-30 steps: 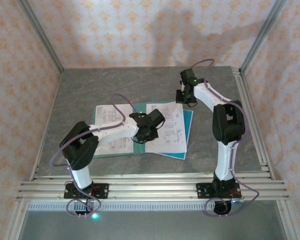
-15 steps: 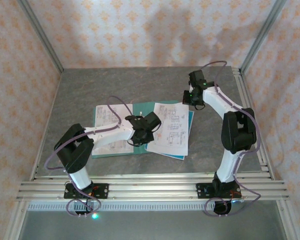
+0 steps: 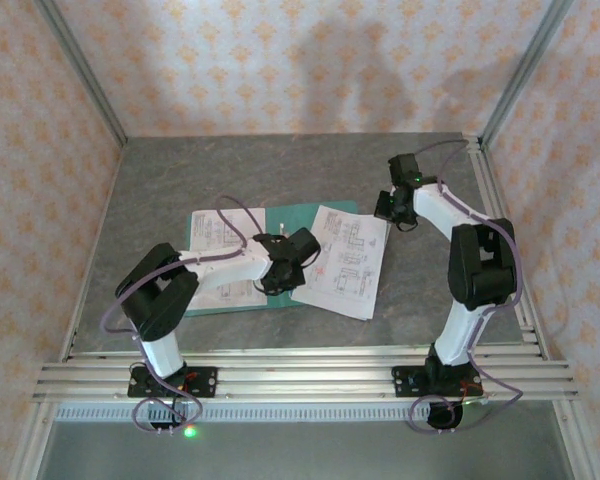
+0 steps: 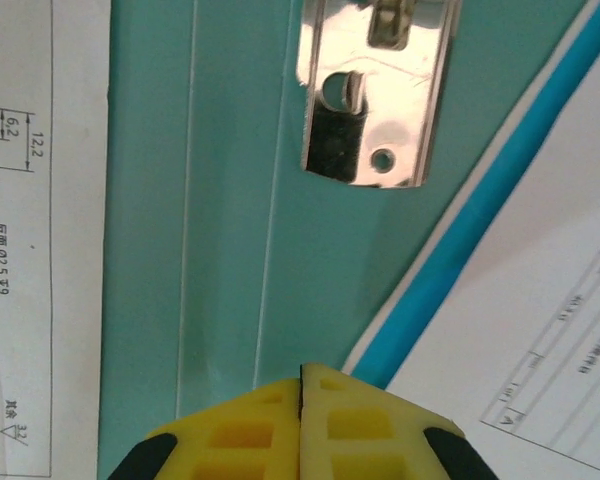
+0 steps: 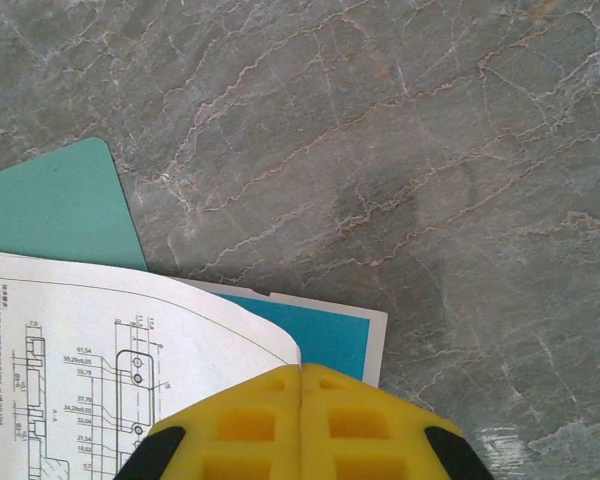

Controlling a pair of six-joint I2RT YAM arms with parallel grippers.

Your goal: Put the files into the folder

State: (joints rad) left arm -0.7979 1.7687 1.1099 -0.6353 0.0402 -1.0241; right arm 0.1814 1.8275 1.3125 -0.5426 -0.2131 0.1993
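Swung rightward since a second ago, the right-hand sheet (image 3: 345,262) lies askew across the open folder (image 3: 292,216) on the bench (image 3: 180,180), right pincer (image 5: 300,375) closed on its corner, left pincer (image 4: 300,378) (shut) down beside the metal clip (image 4: 375,95). Next, seemingly: square it inside.

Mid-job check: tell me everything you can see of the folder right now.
The folder is thin teal-green card, lying open and flat on the grey table. A shiny metal clip sits at its inner spine. One printed sheet lies on its left half; a second sheet lies skewed over its right half. One visible corner is rounded. The shut left gripper hangs over the spine.
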